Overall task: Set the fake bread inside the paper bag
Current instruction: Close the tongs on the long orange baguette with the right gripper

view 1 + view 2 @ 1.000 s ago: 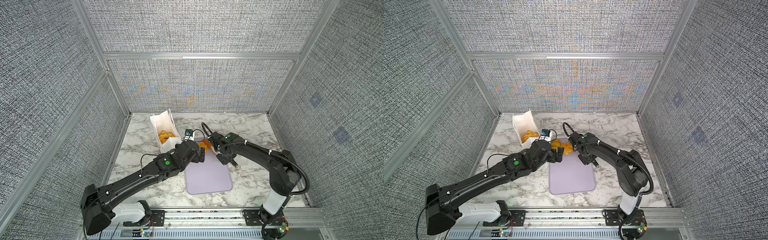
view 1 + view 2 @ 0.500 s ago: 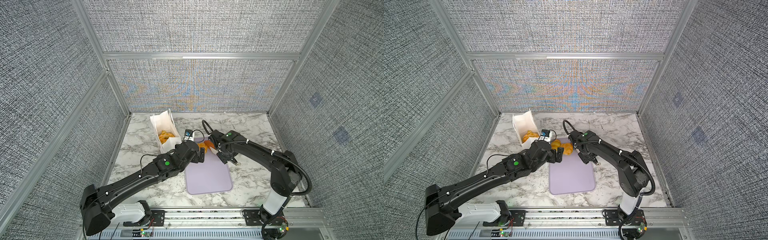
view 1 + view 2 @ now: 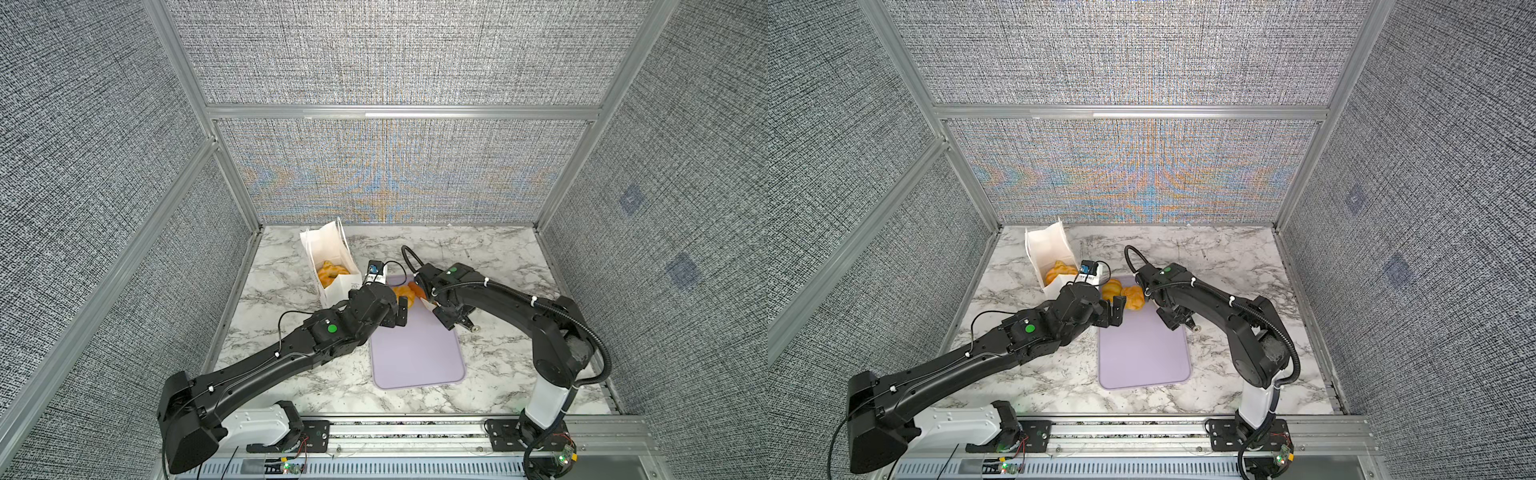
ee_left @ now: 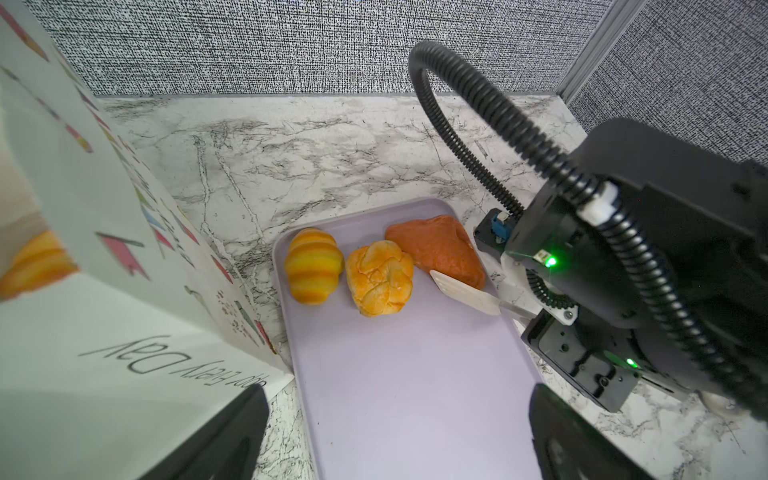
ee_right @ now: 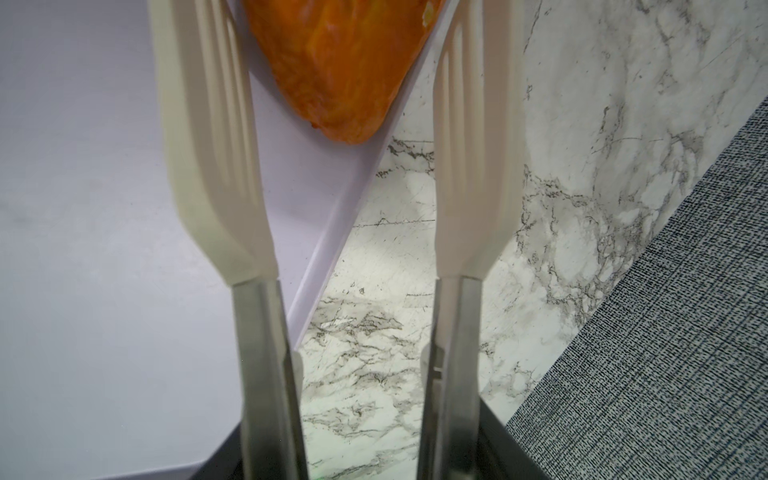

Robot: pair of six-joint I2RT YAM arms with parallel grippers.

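Near part of the lilac tray [image 3: 415, 353] was bare: open room, straddled by the wide-spread left gripper [image 4: 395, 432]. The far end was crowded with a striped croissant [image 4: 312, 272], a bun [image 4: 380, 277] and a reddish wedge [image 4: 436, 245], with only narrow gaps between. The wedge's tip was flanked by the parted right gripper [image 5: 337, 50]. The left side was blocked by the paper bag [image 4: 104, 374], just beside the tray edge. The marble table [image 3: 498, 374] right of the tray was open, apart from the right arm [image 3: 519, 307].

Lab test cell: grey fabric wall panels [image 3: 374, 50], alu frame [image 3: 399, 112], marble-look bench [image 3: 498, 249].
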